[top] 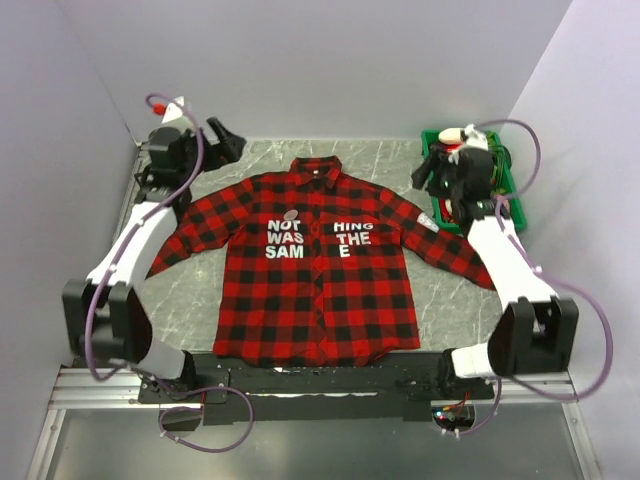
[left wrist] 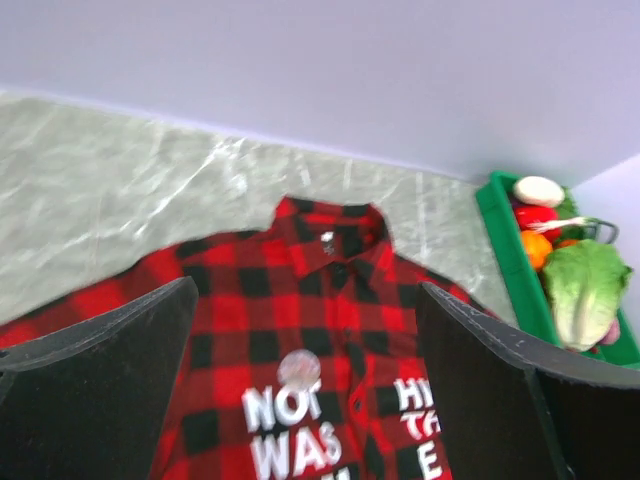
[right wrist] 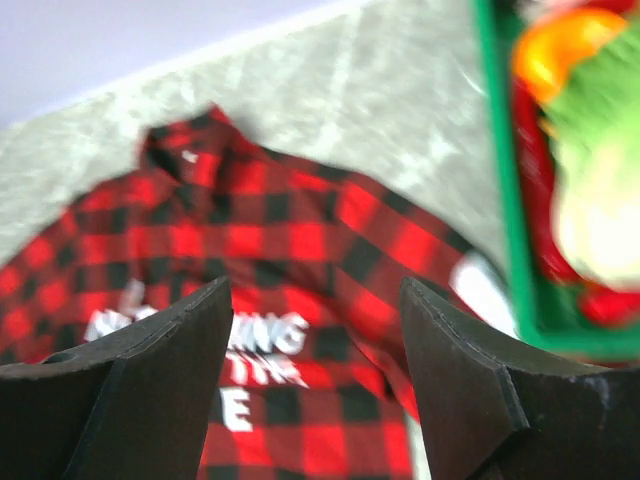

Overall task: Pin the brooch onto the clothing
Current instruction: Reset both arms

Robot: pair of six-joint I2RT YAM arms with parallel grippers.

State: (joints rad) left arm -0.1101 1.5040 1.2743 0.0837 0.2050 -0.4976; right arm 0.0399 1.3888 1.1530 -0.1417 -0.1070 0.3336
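The red-and-black plaid clothing (top: 300, 290) lies flat and spread out on the table, collar toward the back wall. The brooch (top: 291, 213), a small greyish-mauve disc, sits on the chest just above the white letters "NOT". In the left wrist view the brooch (left wrist: 299, 370) shows between the wide-apart fingers. My left gripper (top: 228, 137) hangs open at the back left, off the shirt's left shoulder. My right gripper (top: 428, 175) hangs open at the back right, above the right shoulder. Nothing is between either pair of fingers. The right wrist view shows the clothing (right wrist: 290, 250), blurred.
A green bin (top: 515, 190) with vegetables stands at the back right, right beside the right arm; a lettuce (left wrist: 585, 285) and an orange fruit (left wrist: 537, 247) lie in it. Walls close the table on three sides. Grey marbled tabletop (top: 400, 320) shows around the shirt.
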